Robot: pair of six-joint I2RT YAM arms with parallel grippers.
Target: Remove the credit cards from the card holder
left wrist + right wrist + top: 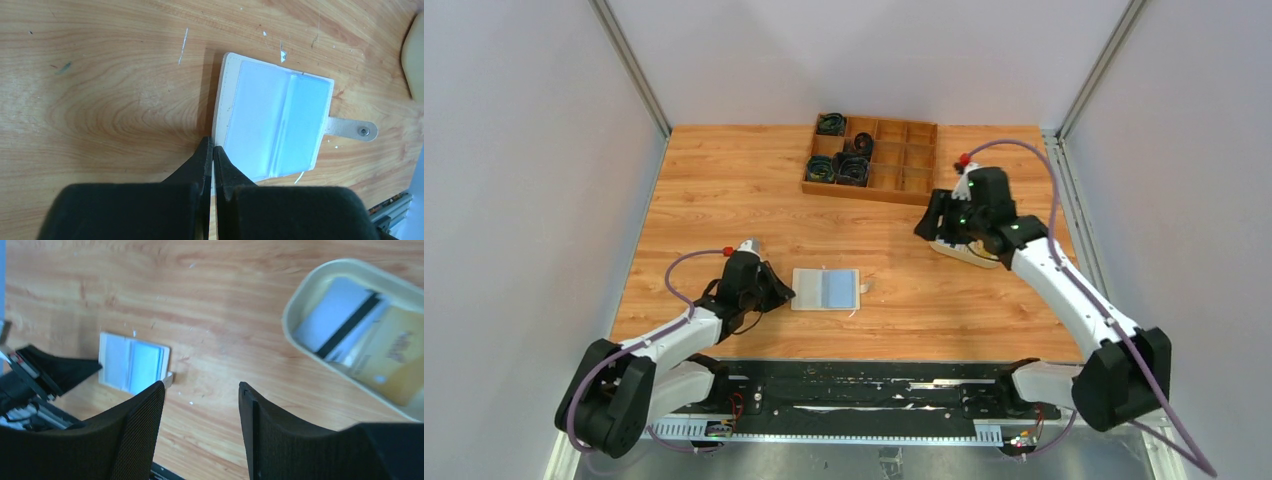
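The card holder (826, 289) lies open and flat on the table, pale inside facing up, with clear slots (277, 125) and its snap tab (357, 130) sticking out on one side. My left gripper (213, 142) is shut, its tips resting against the holder's edge; I cannot tell if anything is pinched. Over at the right, my right gripper (200, 387) hangs open and empty above the wood beside a cream tray (300, 300). In the tray lie credit cards: a whitish one with a black stripe (340, 322) and a yellow one (390, 355).
A brown wooden compartment box (871, 157) with black coiled items stands at the back of the table. The cream tray (964, 252) sits under the right arm near the right edge. Grey walls close in on both sides.
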